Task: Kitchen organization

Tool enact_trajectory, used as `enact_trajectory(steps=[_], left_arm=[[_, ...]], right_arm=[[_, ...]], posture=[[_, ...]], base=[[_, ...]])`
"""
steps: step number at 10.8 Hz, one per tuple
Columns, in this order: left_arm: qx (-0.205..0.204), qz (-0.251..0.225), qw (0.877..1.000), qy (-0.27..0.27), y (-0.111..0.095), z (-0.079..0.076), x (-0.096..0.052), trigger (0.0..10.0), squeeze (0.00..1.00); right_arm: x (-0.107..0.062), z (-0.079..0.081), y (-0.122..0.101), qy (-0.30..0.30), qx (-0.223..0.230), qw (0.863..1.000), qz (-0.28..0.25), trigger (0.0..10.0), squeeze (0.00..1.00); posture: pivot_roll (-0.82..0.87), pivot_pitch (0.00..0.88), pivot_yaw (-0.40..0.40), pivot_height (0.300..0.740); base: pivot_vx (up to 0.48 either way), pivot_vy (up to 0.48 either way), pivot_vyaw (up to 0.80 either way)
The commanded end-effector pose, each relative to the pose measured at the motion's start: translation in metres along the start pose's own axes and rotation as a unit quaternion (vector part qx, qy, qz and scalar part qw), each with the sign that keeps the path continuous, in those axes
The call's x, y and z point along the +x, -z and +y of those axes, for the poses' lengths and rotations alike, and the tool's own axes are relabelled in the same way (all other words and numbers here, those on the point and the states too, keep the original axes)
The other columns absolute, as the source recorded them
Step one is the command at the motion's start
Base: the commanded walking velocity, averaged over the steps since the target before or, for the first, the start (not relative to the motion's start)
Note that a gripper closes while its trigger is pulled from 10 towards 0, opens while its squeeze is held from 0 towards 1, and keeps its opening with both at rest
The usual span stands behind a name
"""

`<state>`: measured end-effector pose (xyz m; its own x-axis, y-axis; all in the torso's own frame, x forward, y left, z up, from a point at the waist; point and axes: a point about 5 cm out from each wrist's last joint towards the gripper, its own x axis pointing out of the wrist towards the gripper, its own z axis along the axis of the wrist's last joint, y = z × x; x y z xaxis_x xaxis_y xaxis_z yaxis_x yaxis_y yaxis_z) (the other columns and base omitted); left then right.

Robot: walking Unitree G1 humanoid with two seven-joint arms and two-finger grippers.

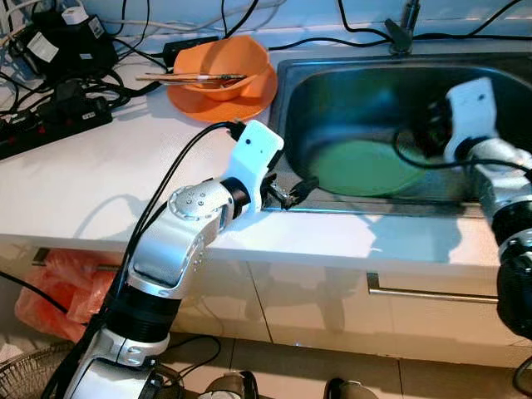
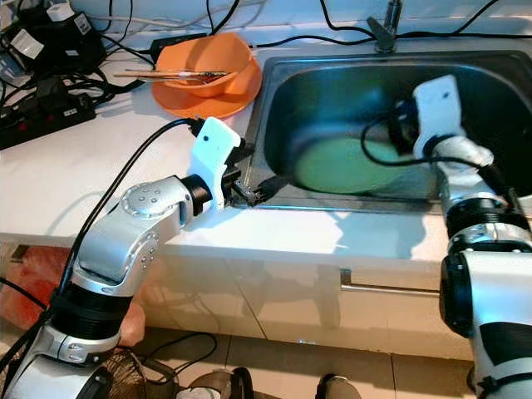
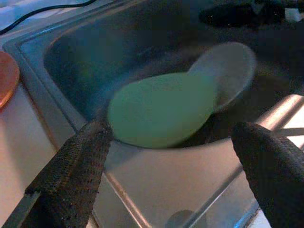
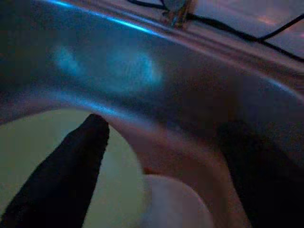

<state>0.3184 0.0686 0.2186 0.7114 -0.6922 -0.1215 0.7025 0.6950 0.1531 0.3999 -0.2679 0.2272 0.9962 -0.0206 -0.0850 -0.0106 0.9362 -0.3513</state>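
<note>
Green plate (image 1: 366, 166) lying flat in sink (image 1: 332, 83), round, pale, partly overlapping a whitish dish (image 3: 228, 71). Left gripper (image 3: 175, 156) hovering at sink's near rim, fingers spread wide. Right gripper (image 4: 156, 156) reaching inside, fingers apart over the dish; detail blurring in dim light.

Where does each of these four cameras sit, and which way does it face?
Left eye view: on the head, looking down at the counter, sink and both silver arms.
Right eye view: beside it, same scene.
Left wrist view: along the open left gripper at the sink's edge, toward the green plate.
Right wrist view: inside the sink, past the open right gripper.
All share the green plate.
</note>
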Motion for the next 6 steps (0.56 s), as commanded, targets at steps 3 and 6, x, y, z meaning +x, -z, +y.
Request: enact_trajectory(steps=[3, 6], left_arm=[[-0.011, 0.004, 1.0, -0.005, 0.004, 0.003, -0.002, 10.0, 0.83], [-0.015, -0.022, 0.998, -0.065, -0.001, 0.02, -0.004, 10.0, 0.85]], right_arm=[[0.0, -0.008, -0.015, 0.01, 0.0, 0.999, -0.031, 10.0, 1.0], [0.002, 0.004, -0.057, -0.024, 0.084, 0.987, -0.138, 10.0, 1.0]], posture=[[0.05, 0.133, 0.115, 0.74], [0.05, 0.127, 0.106, 0.74]], base=[[0.0, 0.0, 0.0], [0.0, 0.0, 0.0]])
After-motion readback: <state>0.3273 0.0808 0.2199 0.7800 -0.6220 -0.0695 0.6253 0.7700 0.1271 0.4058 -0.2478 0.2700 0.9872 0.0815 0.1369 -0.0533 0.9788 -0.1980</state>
